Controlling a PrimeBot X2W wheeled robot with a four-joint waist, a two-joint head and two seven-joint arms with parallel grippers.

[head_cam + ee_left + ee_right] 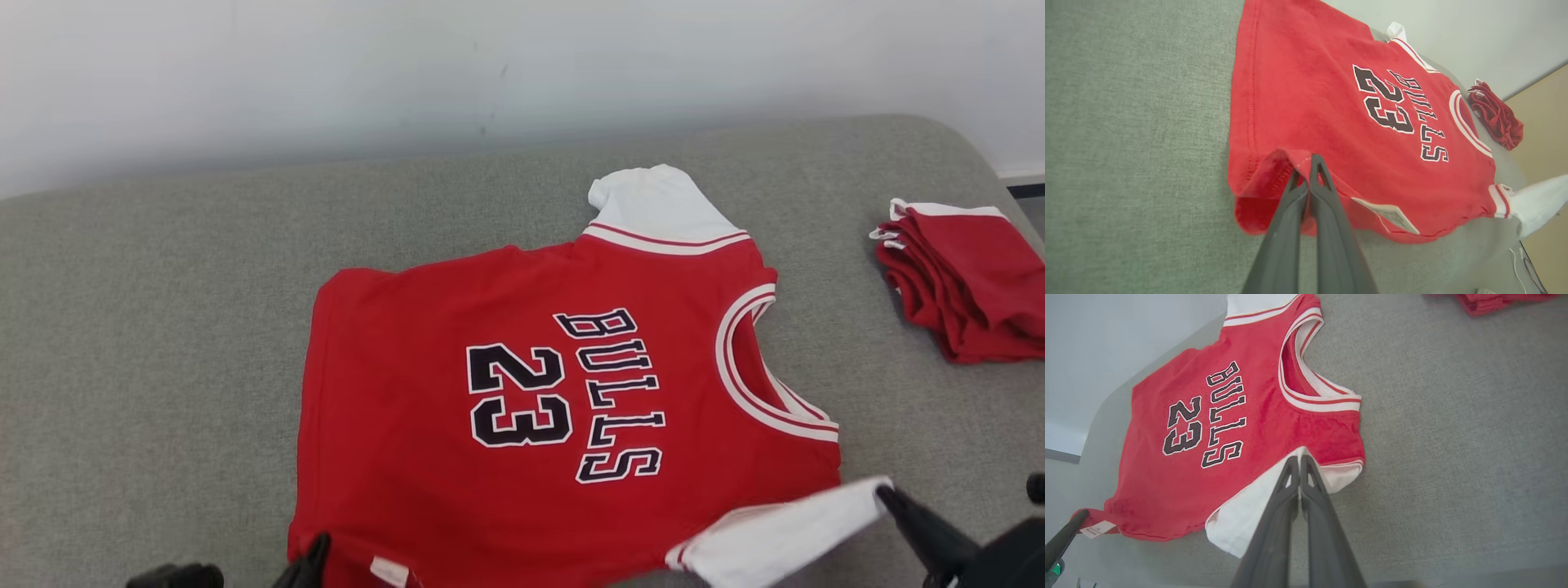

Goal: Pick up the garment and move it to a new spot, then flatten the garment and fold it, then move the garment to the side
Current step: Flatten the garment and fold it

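Observation:
The garment is a red jersey with white sleeves and "BULLS 23" in black, spread face up on the grey padded surface. My left gripper is at the bottom left, shut on the jersey's hem. In the left wrist view that gripper pinches a lifted fold of the red hem, near a white label. My right gripper is shut on the tip of the near white sleeve. Seen from the right wrist, its fingers close on the sleeve's edge over the red cloth.
A pile of folded red and white clothes lies at the right edge of the surface, also seen as a red pile from the left wrist. A pale wall stands behind. Bare grey padding stretches to the left of the jersey.

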